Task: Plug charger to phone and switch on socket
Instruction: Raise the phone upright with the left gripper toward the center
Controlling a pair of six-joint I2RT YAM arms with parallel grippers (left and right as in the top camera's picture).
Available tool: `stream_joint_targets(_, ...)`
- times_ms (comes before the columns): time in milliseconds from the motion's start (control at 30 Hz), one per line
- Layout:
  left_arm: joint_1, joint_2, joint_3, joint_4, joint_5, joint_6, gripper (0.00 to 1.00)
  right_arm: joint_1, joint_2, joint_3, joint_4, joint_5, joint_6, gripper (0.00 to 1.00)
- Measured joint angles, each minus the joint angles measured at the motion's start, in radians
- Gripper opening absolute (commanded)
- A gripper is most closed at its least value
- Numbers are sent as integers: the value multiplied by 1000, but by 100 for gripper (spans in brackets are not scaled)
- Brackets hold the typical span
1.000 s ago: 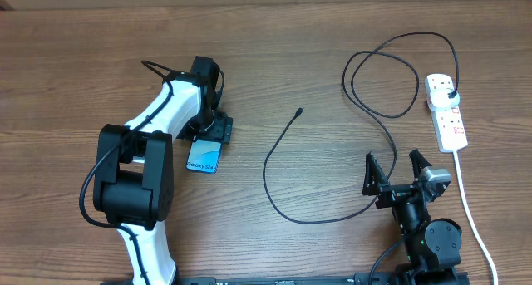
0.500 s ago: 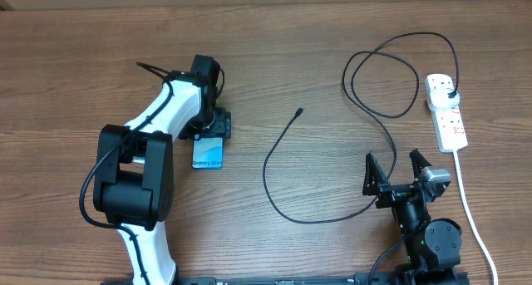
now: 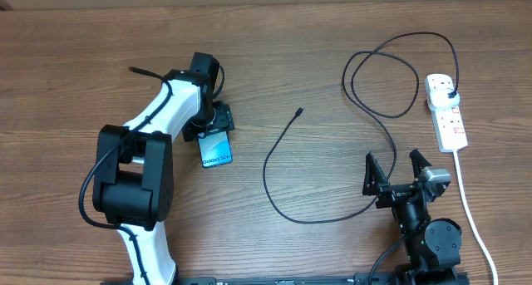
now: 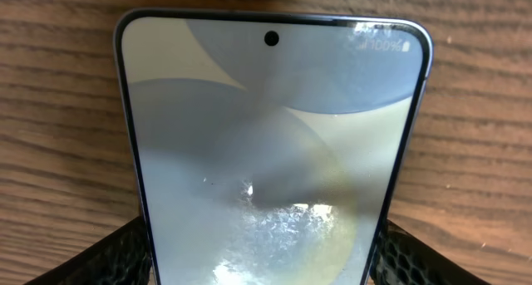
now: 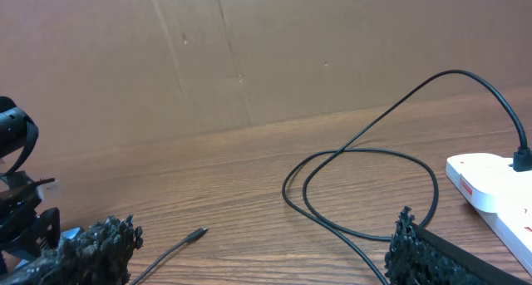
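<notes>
Clamps the phone point(image 3: 215, 149) by its long edges in the left gripper point(image 3: 214, 134), screen up, left of centre over the table point(image 3: 83, 52). Reaches the left arm point(image 3: 162, 110) forward, wrist bent down. Has the charger point(image 3: 274, 194) tip loose to the right, plug in the socket point(image 3: 446, 110). Holds the right gripper point(image 3: 399, 170) spread wide, empty, by the near edge

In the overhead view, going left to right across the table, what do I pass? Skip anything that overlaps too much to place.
phone → charger tip → right gripper → socket. The left gripper sits over the phone and the cable's loops span much of the right half, so both are left out.
</notes>
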Motion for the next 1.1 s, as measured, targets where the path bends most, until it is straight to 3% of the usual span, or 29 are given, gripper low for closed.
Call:
stream_joint_targets(567,-1,7,20,-34,7,62,68,0,0,0,0,-1,0,100)
stream_joint_targets(1100,-3,88,336,-340,82,80,66,0,0,0,0,-1,0,100)
